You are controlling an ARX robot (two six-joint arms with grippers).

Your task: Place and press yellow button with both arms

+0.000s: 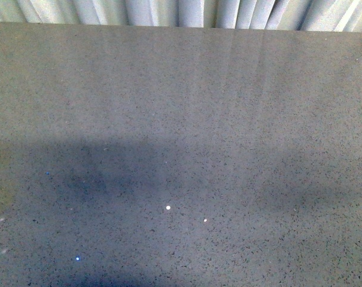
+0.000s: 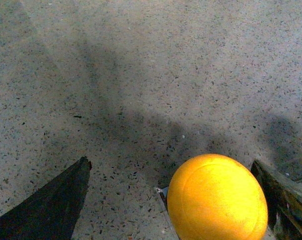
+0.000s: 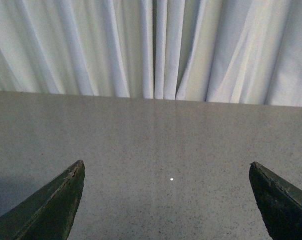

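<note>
In the left wrist view the yellow button [image 2: 218, 199] shows its orange-yellow domed cap, with a bit of its base edge beside it, on the speckled grey table [image 2: 141, 75]. It lies between the fingers of my left gripper [image 2: 170, 172], close to one finger [image 2: 283, 197] and far from the other [image 2: 51, 205]. The jaws stand wide open. My right gripper [image 3: 166, 170] is open and empty above the table [image 3: 151, 140], facing the curtain. The front view shows no button and no arm.
A white pleated curtain [image 3: 151, 45] hangs behind the table's far edge, also seen in the front view [image 1: 181, 12]. The front view shows speckled grey tabletop [image 1: 181, 119] with soft shadows and small light spots.
</note>
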